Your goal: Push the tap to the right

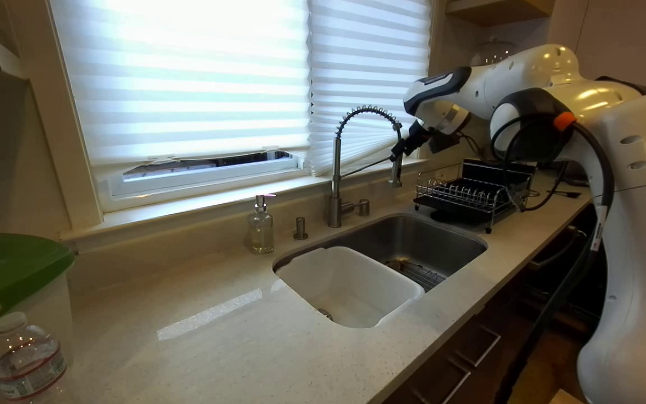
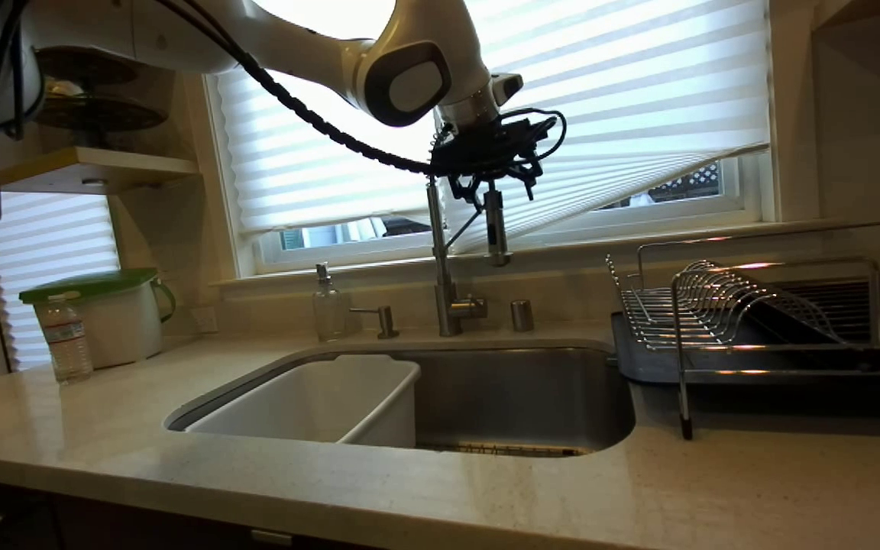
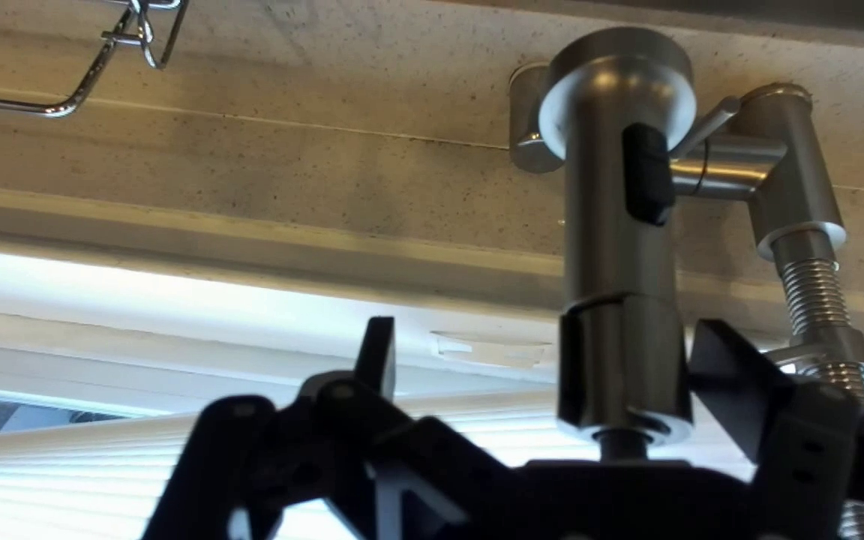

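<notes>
Low in the wrist view, my hand (image 3: 542, 349) has its fingers apart, the nozzle of the tap (image 3: 604, 247) between them, right of frame centre.

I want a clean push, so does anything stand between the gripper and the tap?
Nothing visible does. In the wrist view the tap's nozzle shows between the open jaws of the gripper, with no other thing in the gap.
</notes>
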### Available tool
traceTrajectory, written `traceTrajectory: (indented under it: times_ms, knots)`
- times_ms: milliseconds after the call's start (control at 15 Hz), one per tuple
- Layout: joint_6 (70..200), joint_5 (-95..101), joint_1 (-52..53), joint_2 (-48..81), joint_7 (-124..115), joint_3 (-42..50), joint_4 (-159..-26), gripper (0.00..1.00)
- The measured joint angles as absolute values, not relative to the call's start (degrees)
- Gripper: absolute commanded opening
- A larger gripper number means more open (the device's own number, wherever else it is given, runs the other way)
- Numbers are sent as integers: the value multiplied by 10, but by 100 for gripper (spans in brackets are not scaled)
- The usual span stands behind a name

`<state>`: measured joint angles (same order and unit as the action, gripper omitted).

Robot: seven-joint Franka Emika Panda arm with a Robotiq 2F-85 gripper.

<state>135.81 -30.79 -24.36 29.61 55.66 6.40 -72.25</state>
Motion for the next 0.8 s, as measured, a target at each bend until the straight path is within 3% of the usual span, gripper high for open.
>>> traceTrajectory:
  times_ms: [400,800]
  knots:
    - [1241,-238,-239,280,490,96,-722,100]
    - [1014,-163,-236,238,418,120,-723,100]
